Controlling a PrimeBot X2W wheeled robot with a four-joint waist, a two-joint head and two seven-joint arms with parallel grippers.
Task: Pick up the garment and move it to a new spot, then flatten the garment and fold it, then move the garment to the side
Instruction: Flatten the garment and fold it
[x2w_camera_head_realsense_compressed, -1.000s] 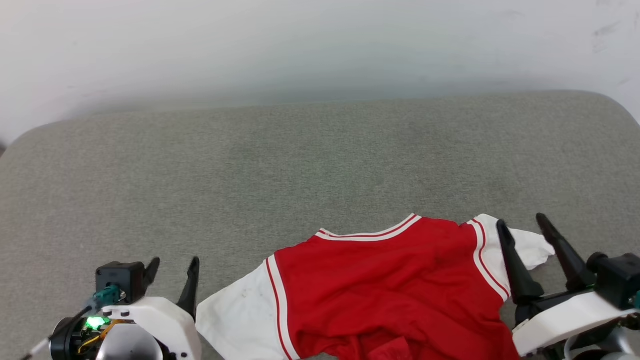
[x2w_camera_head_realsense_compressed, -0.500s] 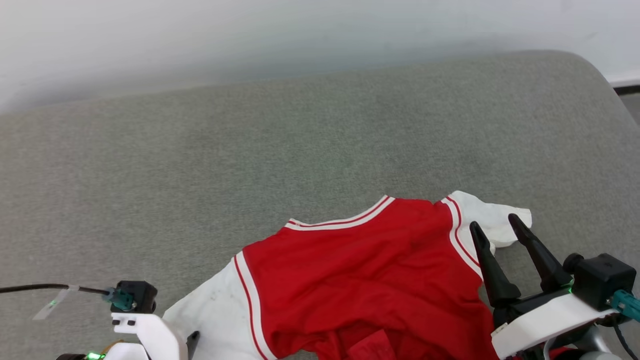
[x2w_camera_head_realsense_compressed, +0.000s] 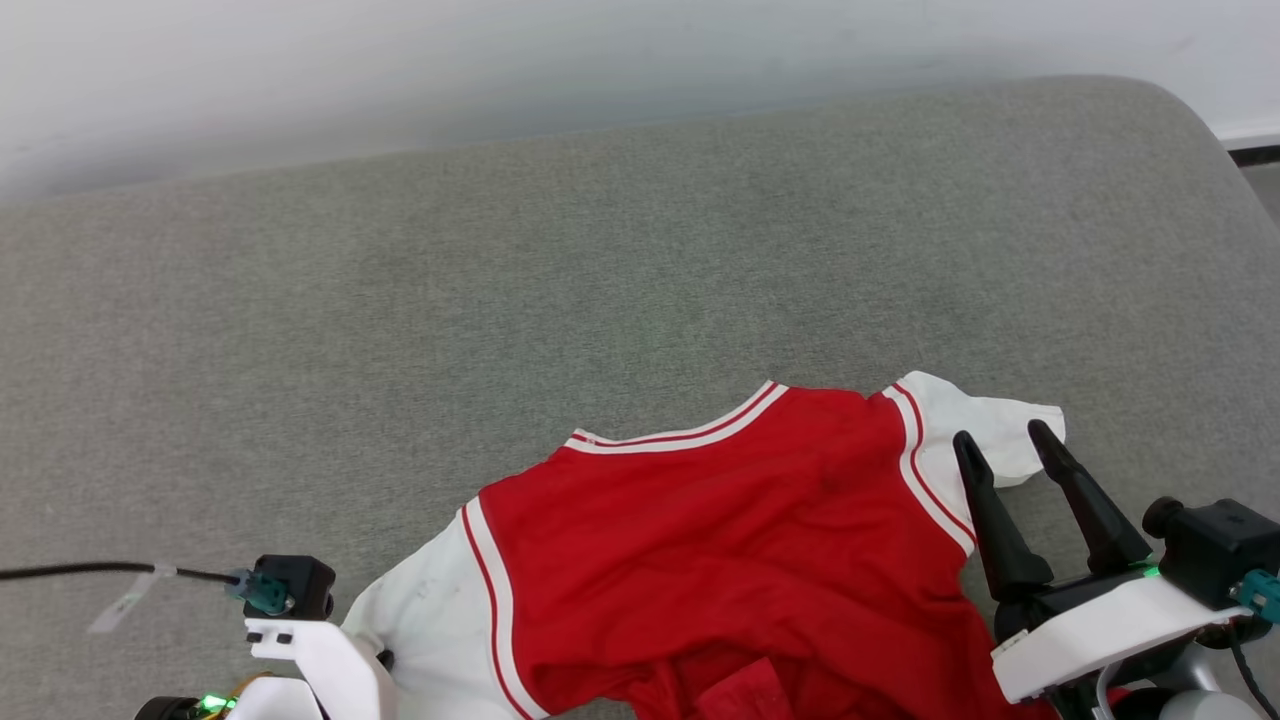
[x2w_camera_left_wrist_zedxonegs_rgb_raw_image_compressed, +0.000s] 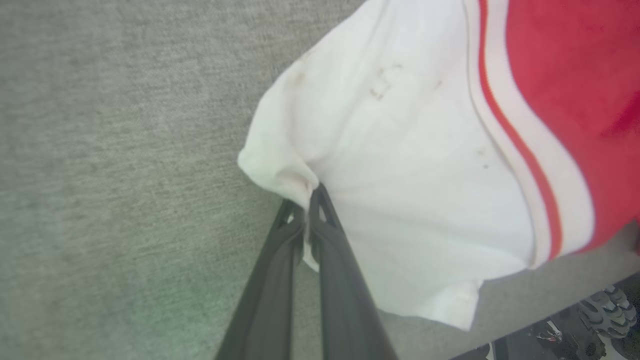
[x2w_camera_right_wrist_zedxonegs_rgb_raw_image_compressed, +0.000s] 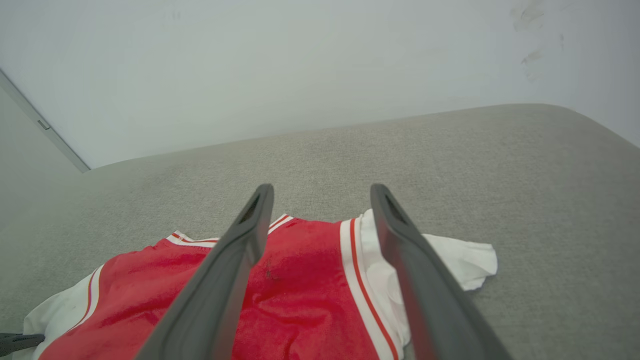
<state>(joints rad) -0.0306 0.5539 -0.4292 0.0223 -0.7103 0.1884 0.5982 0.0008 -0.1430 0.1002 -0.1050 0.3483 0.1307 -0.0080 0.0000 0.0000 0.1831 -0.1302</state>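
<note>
The garment (x2w_camera_head_realsense_compressed: 720, 550) is a red jersey with white sleeves and striped trim, lying rumpled at the near edge of the grey cushion. My left gripper (x2w_camera_left_wrist_zedxonegs_rgb_raw_image_compressed: 307, 197) is shut on the outer hem of its white left sleeve (x2w_camera_left_wrist_zedxonegs_rgb_raw_image_compressed: 410, 150), the cloth bunched between the fingertips. In the head view the white left wrist (x2w_camera_head_realsense_compressed: 310, 650) sits at that sleeve, with its fingers mostly hidden. My right gripper (x2w_camera_head_realsense_compressed: 1005, 440) is open, fingers spread above the right sleeve (x2w_camera_head_realsense_compressed: 985, 425) with nothing between them. Through its wrist view the garment (x2w_camera_right_wrist_zedxonegs_rgb_raw_image_compressed: 300, 280) lies below the right gripper (x2w_camera_right_wrist_zedxonegs_rgb_raw_image_compressed: 322, 187).
A wide grey fabric cushion (x2w_camera_head_realsense_compressed: 600, 280) stretches ahead to a white wall (x2w_camera_head_realsense_compressed: 500, 60). Its rounded right corner meets a dark floor strip (x2w_camera_head_realsense_compressed: 1255, 155). A black cable (x2w_camera_head_realsense_compressed: 90, 572) trails left from the left wrist. The cushion's near edge (x2w_camera_left_wrist_zedxonegs_rgb_raw_image_compressed: 550, 310) runs just below the left sleeve.
The head camera has shifted. My left gripper has tipped down onto the white left sleeve and closed on its hem. The right gripper stays open above the right sleeve.
</note>
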